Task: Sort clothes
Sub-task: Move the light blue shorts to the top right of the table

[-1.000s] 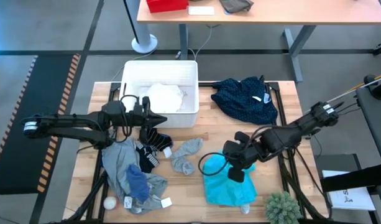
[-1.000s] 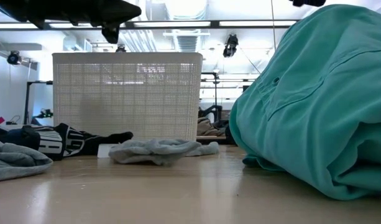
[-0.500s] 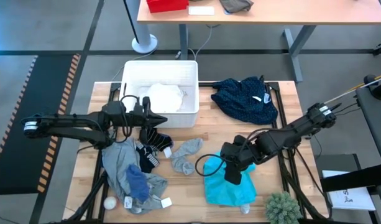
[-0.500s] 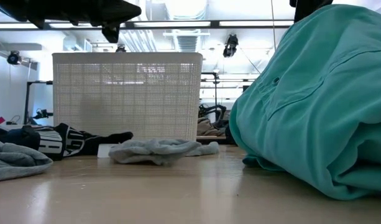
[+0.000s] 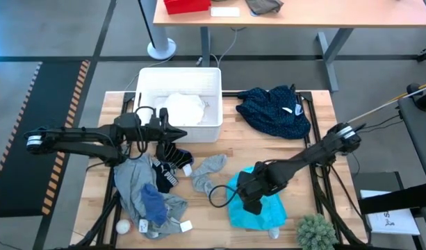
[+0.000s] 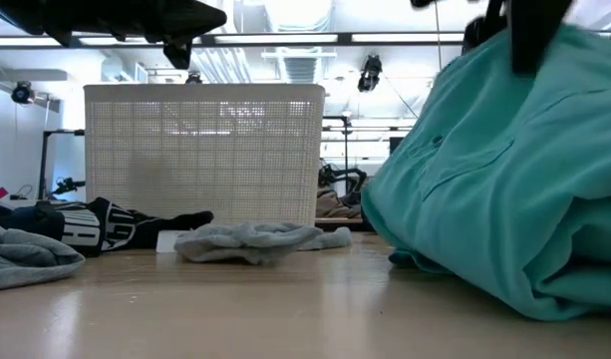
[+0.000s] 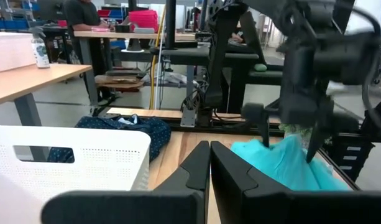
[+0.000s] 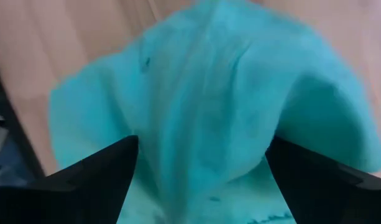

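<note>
R gripper (image 5: pixel 249 199) sat spread wide over teal garment (image 5: pixel 258 208), well away from white basket (image 5: pixel 148 76). L gripper (image 5: pixel 179 132), fingers pressed together, hovered beside basket's front wall.

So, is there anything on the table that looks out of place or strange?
One thing: a small white ball lies at the table's near left corner beside the grey and blue clothes, and it is no garment. The other clothes lie loose and crumpled, as unsorted laundry does. Nothing looks damaged or spilled.
</note>
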You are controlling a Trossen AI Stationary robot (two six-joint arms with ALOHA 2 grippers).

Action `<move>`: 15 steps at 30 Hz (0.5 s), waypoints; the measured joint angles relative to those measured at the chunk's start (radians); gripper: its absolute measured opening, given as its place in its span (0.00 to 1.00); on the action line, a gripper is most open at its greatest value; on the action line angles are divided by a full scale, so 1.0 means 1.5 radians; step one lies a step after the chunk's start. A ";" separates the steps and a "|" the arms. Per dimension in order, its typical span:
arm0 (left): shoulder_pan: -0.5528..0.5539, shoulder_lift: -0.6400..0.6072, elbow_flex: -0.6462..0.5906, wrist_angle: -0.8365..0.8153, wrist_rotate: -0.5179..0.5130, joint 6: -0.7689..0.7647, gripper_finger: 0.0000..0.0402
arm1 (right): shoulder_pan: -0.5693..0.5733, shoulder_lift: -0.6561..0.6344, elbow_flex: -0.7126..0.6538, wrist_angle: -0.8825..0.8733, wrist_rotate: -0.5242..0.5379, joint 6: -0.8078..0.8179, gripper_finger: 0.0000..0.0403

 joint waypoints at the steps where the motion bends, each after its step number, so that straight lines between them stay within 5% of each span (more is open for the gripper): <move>1: 0.000 0.000 0.000 0.000 0.000 0.000 0.00 | 0.000 0.013 0.000 0.000 -0.001 0.000 0.84; 8: 0.000 0.000 0.000 0.000 0.000 0.003 0.00 | -0.002 0.085 0.000 0.000 -0.005 -0.009 0.72; 15: -0.001 0.000 0.000 -0.001 0.001 -0.021 0.00 | 0.000 0.111 0.000 0.004 0.033 -0.046 0.18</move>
